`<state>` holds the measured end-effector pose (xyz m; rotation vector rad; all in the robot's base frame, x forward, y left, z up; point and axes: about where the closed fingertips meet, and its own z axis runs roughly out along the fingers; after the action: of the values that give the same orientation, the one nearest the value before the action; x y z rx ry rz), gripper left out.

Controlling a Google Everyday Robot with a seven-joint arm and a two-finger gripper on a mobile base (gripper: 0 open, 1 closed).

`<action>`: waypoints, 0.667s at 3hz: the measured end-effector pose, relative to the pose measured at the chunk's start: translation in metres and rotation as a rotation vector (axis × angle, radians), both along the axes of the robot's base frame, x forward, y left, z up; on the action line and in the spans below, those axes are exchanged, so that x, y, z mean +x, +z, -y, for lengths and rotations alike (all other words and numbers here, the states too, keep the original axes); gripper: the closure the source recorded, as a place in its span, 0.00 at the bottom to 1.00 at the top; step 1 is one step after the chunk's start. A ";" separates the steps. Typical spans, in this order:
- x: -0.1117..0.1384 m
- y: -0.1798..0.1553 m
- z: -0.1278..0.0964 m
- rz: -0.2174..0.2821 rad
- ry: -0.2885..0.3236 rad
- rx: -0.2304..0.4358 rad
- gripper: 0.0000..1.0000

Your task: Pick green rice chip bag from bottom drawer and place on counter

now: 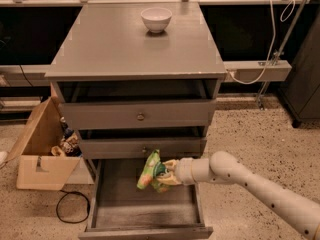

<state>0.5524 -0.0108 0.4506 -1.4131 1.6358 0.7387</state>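
The green rice chip bag (pixel 149 170) hangs crumpled above the open bottom drawer (pixel 145 215), just in front of the middle drawer's face. My gripper (pixel 166 173) reaches in from the right on a pale arm and is shut on the bag's right side, holding it clear of the drawer floor. The counter (pixel 125 44) is the flat grey top of the cabinet, well above the bag.
A white bowl (pixel 156 19) stands near the back of the counter. Two shallower drawers with round knobs (pixel 140 116) sit slightly pulled out above the bottom one. An open cardboard box (pixel 41 149) with items stands left of the cabinet. A black cable (pixel 72 207) loops on the floor.
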 end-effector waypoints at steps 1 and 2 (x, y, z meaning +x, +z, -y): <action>0.003 0.089 -0.026 0.072 -0.071 -0.082 1.00; 0.002 0.158 -0.028 0.142 -0.134 -0.135 1.00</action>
<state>0.5541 0.0172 0.6086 -1.4000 1.6754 0.4483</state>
